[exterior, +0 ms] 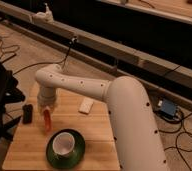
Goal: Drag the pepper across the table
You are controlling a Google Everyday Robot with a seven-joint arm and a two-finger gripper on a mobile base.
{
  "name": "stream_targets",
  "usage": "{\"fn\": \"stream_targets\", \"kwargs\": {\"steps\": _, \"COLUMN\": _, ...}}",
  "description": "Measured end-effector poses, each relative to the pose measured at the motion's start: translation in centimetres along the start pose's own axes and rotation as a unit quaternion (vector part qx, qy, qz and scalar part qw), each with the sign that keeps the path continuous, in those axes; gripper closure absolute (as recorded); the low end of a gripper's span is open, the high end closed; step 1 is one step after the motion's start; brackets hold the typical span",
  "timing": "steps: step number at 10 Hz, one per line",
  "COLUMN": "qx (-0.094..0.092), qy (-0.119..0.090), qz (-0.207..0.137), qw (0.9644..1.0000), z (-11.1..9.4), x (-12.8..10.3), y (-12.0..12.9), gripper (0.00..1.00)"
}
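Note:
The pepper (47,120) is a small orange-red chili held in the gripper above the light-wood table (96,137), left of centre, just above the green saucer's rim. My white arm reaches across from the right and bends down at the far left. The gripper (47,109) sits directly over the pepper's upper end, holding it. The fingers are in view but blurry.
A green saucer (64,152) with a white cup (64,142) stands near the front left. A small black rectangular item (27,113) lies at the left edge. A small white block (86,105) lies mid-table. Cables and a blue box (167,107) are on the floor.

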Motion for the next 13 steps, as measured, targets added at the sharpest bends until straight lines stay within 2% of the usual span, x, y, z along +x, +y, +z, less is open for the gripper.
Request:
{"fn": "stream_targets", "kwargs": {"steps": 4, "qx": 0.013, "qy": 0.019, "qz": 0.049, "qw": 0.9985, "z": 0.5, "x": 1.4, "y": -4.9, "gripper": 0.85}}
{"fn": "stream_targets", "kwargs": {"steps": 8, "qx": 0.026, "qy": 0.036, "qz": 0.097, "qw": 0.9943, "z": 1.5, "x": 2.2, "y": -9.3, "gripper": 0.85}}
{"fn": "stream_targets", "kwargs": {"steps": 10, "qx": 0.033, "qy": 0.043, "qz": 0.121, "qw": 0.9911, "z": 1.9, "x": 2.9, "y": -11.3, "gripper": 0.85}}
{"fn": "stream_targets", "kwargs": {"steps": 13, "qx": 0.037, "qy": 0.055, "qz": 0.174, "qw": 0.9824, "z": 2.3, "x": 5.3, "y": -15.0, "gripper": 0.85}}
